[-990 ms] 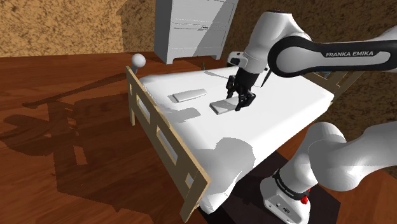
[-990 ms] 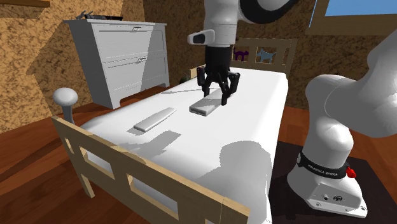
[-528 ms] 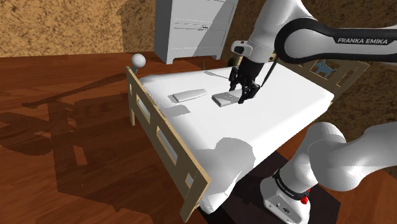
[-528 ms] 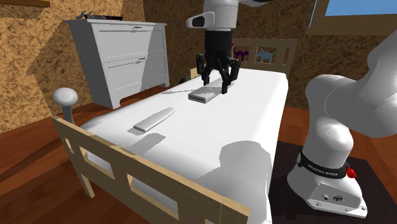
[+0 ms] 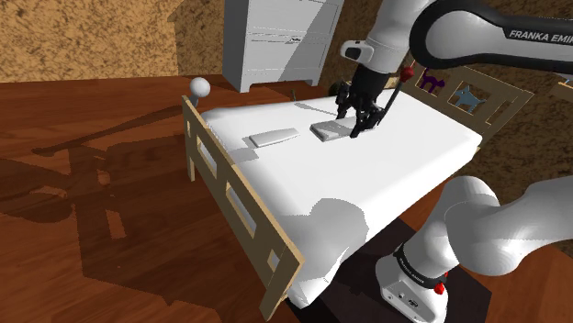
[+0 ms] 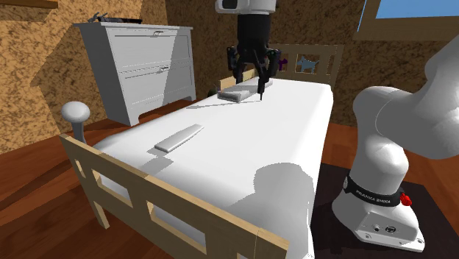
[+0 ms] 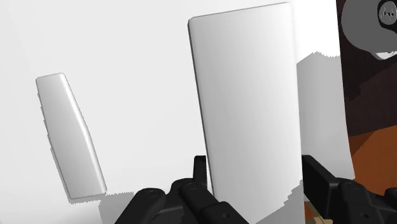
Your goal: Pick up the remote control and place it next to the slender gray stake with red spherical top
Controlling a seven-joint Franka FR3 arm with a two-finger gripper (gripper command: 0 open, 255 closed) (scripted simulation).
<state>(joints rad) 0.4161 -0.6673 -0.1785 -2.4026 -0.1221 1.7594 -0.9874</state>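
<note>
Remote control (image 7: pixel 245 95): drawn as a plain white flat slab, broad face up and level with the bed. Its long axis runs straight away from the fingers (image 7: pixel 318 175), so the far short end points away from the hand. In the second exterior view the slab (image 6: pixel 235 94) extends from the fingers toward that view's left. The axis is roughly parallel to that of a narrower white bar (image 7: pixel 70 143) that lies on the bed.

Surface and room, shoulder view, left to right:
- Dark wooden floor (image 5: pixel 92 202) and a rough brown wall (image 5: pixel 83 37).
- Light wooden footboard (image 5: pixel 234 202) with a pale round knob (image 5: pixel 199 87) on its corner post.
- White bed (image 5: pixel 386 174), which carries the white bar (image 5: pixel 272 138).
- White dresser (image 5: pixel 275 41), standing against the wall beyond the bed.
- Remote control (image 5: pixel 328 130), then the fingers.
- Small red ball (image 5: pixel 405 71), just past the fingers on the headboard side; its thin gray shaft slants down toward the fingers.
- Wooden headboard (image 5: pixel 468 96) with animal cut-outs.

Position relative to the fingers:
- The two black fingers stand apart by the slab's width and clasp its near end, one finger on each long edge.
- Most of the slab's length projects beyond the fingertips.
- The slab hangs just above the sheet; its jagged shadow falls offset on the sheet beside it.
- The white bar lies off to one side of the fingers, well apart from them and from the slab.
</note>
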